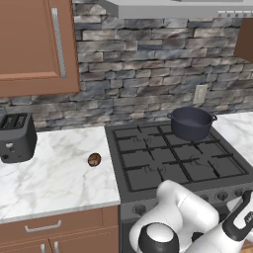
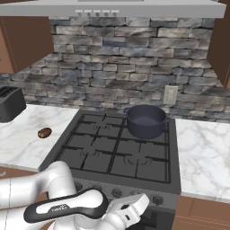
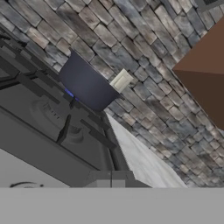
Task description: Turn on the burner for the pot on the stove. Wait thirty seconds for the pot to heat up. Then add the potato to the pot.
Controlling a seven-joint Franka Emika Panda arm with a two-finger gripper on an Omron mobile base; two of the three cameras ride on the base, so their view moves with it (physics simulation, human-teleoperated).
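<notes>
The dark blue-grey pot (image 1: 191,123) (image 2: 144,121) (image 3: 85,85) stands on the back right grate of the black stove (image 1: 148,175) (image 2: 90,157), hiding its burner. At its base a small blue streak shows in the hand view; I cannot tell if it is flame. The brown potato (image 1: 94,159) (image 2: 44,132) lies on the marble counter just left of the stove. My gripper (image 2: 140,203) hangs low in front of the grey knob panel (image 2: 117,193), near its right knobs. Its fingers are not clear enough to judge.
A black toaster (image 1: 16,137) (image 2: 9,103) sits at the counter's far left. A wall outlet (image 1: 199,94) (image 2: 170,95) is behind the pot. A range hood (image 2: 112,6) and brown cabinets (image 1: 29,44) hang above. Marble counter (image 2: 202,152) continues right of the stove.
</notes>
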